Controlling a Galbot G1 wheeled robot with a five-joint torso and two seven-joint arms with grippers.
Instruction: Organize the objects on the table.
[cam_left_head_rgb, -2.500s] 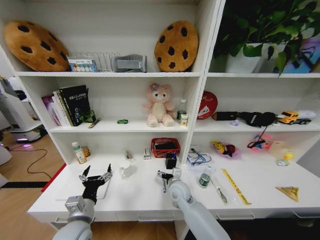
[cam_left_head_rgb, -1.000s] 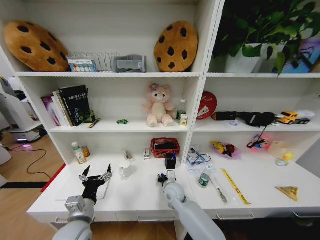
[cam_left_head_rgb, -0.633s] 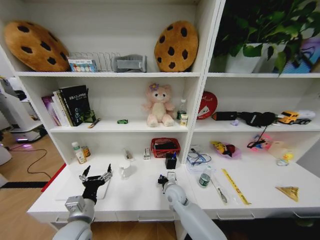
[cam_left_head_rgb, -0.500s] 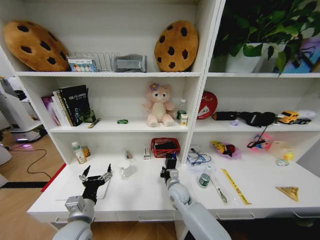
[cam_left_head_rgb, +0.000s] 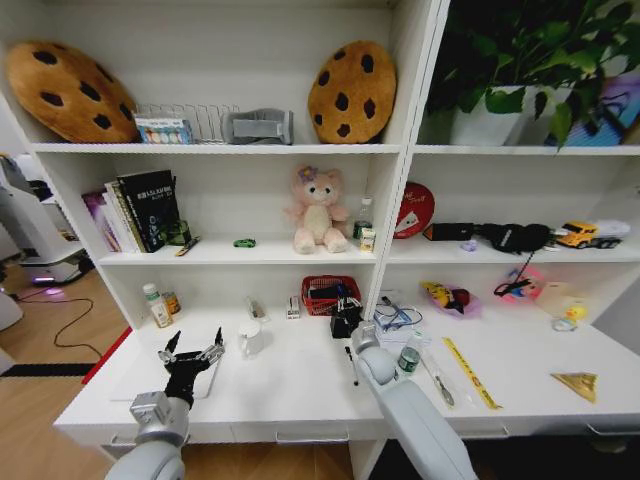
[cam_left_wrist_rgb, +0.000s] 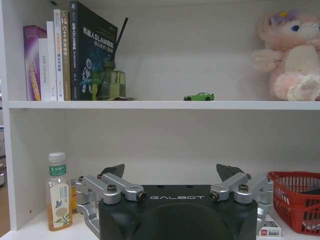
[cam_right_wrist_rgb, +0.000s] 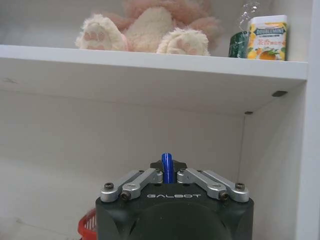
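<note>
As you scan the head view from the left edge, you see wooden floor with a dark cable, then the long white table (cam_left_head_rgb: 270, 395) joined to white shelving that fills the frame. On its left part stand a white-capped bottle (cam_left_head_rgb: 154, 305) by the shelf wall and a white cup (cam_left_head_rgb: 249, 338) nearer the centre. Your left gripper (cam_left_head_rgb: 190, 352) sits at lower left above the tabletop, fingers spread wide and grasping nothing; its wrist view shows the same spread. On the middle shelf, a tiny green toy car (cam_left_head_rgb: 245, 242) stands left of the pink plush bear (cam_left_head_rgb: 317, 211). At centre, a red basket (cam_left_head_rgb: 330, 294) rests at the back of the table. Your right gripper (cam_right_wrist_rgb: 168, 174) is just right of centre in the head view, clenched on a slim blue pen (cam_right_wrist_rgb: 167, 167) that stands up between its fingers. Further right, a yellow tape measure (cam_left_head_rgb: 470, 372) lies on the desk.
</note>
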